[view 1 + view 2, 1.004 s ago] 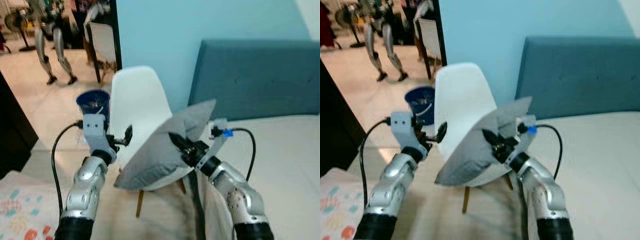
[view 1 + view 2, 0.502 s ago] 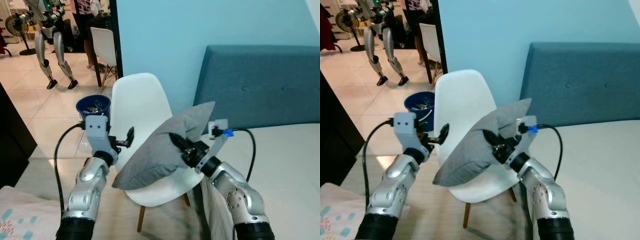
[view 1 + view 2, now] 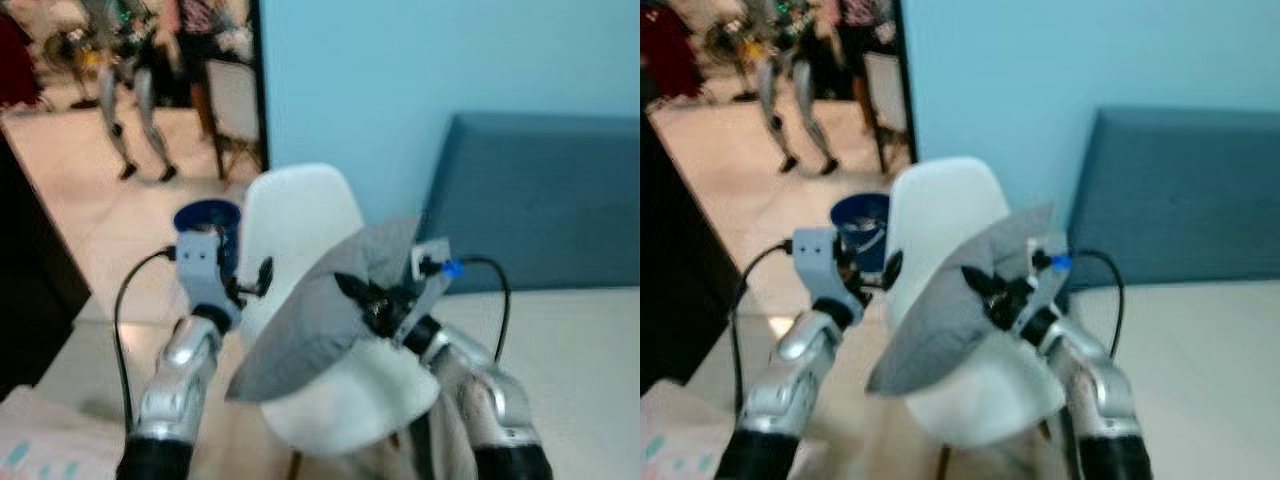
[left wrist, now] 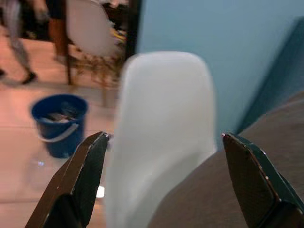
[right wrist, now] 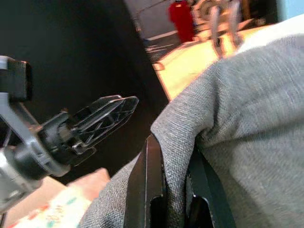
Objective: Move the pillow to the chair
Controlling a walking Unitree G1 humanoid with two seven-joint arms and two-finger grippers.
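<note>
The right claw (image 3: 352, 297) pinches the grey pillow (image 3: 310, 325) above the white chair (image 3: 300, 215); the left claw (image 3: 262, 276) waits wide beside it.

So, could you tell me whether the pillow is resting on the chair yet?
Not yet. The grey pillow hangs tilted above the white chair seat, pinched by the right gripper. The left gripper is open beside it.

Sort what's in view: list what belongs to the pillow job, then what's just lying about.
Job:
grey pillow, pinched by the right gripper
white chair
left gripper, open beside the pillow

Lying about:
blue bucket
bed
blue headboard
</note>
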